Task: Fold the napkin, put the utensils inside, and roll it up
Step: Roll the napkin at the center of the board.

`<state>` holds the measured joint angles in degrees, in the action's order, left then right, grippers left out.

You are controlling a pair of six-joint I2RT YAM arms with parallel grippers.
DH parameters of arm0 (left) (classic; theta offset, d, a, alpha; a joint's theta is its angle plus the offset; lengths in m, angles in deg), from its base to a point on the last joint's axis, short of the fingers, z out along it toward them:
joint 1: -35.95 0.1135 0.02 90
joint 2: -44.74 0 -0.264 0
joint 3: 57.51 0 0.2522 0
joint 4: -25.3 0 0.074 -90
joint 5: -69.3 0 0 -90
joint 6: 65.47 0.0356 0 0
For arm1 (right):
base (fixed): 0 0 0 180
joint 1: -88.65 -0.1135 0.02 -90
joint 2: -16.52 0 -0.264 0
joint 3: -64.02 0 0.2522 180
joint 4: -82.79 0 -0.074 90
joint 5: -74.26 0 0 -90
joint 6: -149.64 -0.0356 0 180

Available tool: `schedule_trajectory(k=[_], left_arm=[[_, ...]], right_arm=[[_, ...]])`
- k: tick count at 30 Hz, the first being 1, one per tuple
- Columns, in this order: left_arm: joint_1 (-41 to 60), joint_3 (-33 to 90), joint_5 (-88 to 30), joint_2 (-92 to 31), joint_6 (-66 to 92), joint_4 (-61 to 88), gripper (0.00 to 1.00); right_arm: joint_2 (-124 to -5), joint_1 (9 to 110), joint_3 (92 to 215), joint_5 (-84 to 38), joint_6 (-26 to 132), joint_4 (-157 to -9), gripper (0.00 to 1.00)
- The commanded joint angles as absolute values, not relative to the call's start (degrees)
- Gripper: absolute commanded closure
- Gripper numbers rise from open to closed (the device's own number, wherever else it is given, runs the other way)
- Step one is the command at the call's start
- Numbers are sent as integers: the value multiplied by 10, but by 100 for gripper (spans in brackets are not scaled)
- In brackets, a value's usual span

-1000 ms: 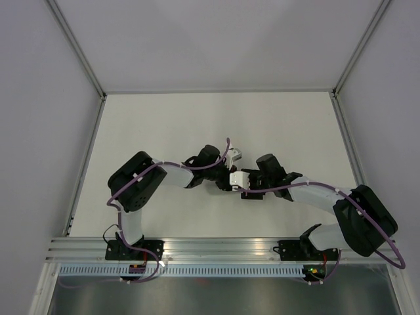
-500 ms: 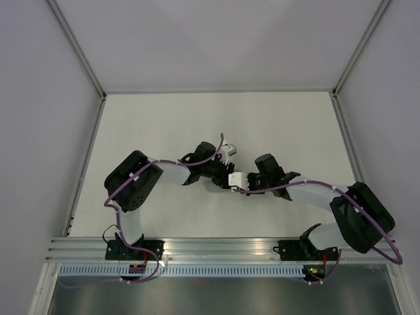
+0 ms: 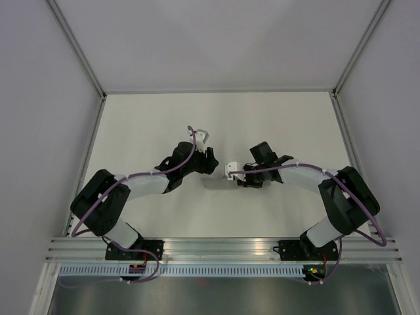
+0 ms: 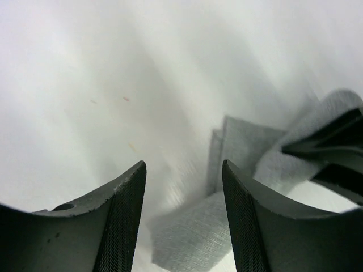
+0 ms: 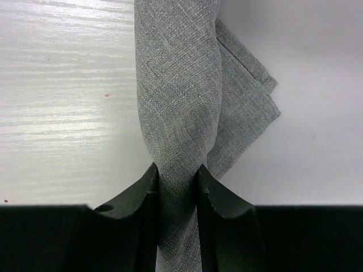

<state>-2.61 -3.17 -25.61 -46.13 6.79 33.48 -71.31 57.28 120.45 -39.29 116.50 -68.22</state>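
the right hand [image 5: 177,170] is clamped on the bunched napkin [image 5: 178,96] trailing on the worktop [image 5: 62,113], while the left hand [image 4: 182,170] gapes empty just beside the napkin, so this looks like rolling, and the next move calls for that hand to catch the loose cloth.

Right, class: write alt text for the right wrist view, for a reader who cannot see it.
The right gripper is shut on a bunched grey napkin, which stretches away up the frame over a white table. Folded corners of the cloth fan out on the picture's right side of the pinched strip.
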Motion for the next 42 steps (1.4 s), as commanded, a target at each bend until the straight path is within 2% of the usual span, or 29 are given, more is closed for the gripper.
schedule_trajectory(k=[1,10,16,28,42], left_arm=[[-24,-55,-135,-409,49,387,38],[-35,-156,-65,-303,103,475,38],[-111,-162,-25,-299,200,491,37],[-255,-109,18,-443,404,513,37],[-295,-27,-25,-589,524,524,35]], right_arm=[[-771,589,1246,-419,1184,-560,87],[-924,655,1411,-498,1228,-380,88],[-998,671,1490,-509,1234,-324,88],[-1072,676,1573,-513,1229,-271,88],[-1107,680,1616,-510,1218,-240,88]])
